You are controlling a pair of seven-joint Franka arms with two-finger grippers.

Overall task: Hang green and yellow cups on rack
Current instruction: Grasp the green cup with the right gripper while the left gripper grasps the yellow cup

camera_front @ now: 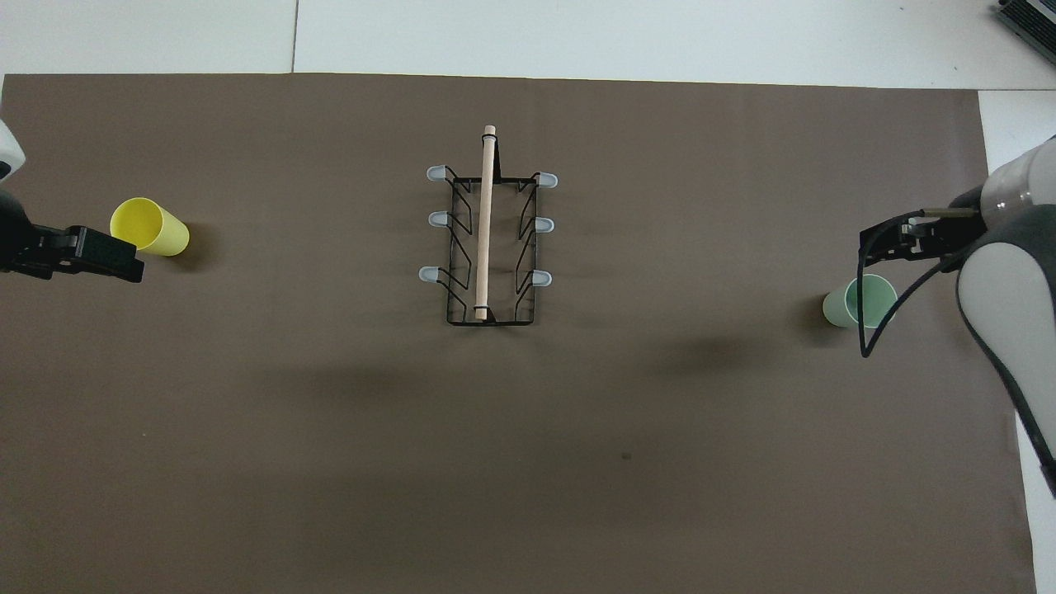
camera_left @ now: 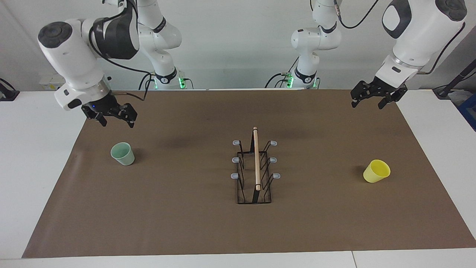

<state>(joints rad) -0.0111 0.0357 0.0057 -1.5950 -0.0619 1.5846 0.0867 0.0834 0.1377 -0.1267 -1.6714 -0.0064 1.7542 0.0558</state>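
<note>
The pale green cup (camera_left: 123, 154) sits on the brown mat toward the right arm's end, its open mouth showing; it also shows in the overhead view (camera_front: 858, 302). The yellow cup (camera_left: 376, 171) sits toward the left arm's end, also seen from overhead (camera_front: 150, 227). The black wire rack (camera_left: 255, 175) with its wooden rod and grey-tipped prongs stands mid-mat (camera_front: 488, 247), with nothing on it. My right gripper (camera_left: 116, 120) is open and empty, raised over the mat beside the green cup. My left gripper (camera_left: 372, 101) is open and empty, raised over the mat's edge, apart from the yellow cup.
The brown mat (camera_left: 186, 223) covers most of the white table (camera_left: 29, 156). Dark equipment shows at the table's edge at the left arm's end (camera_left: 455, 87).
</note>
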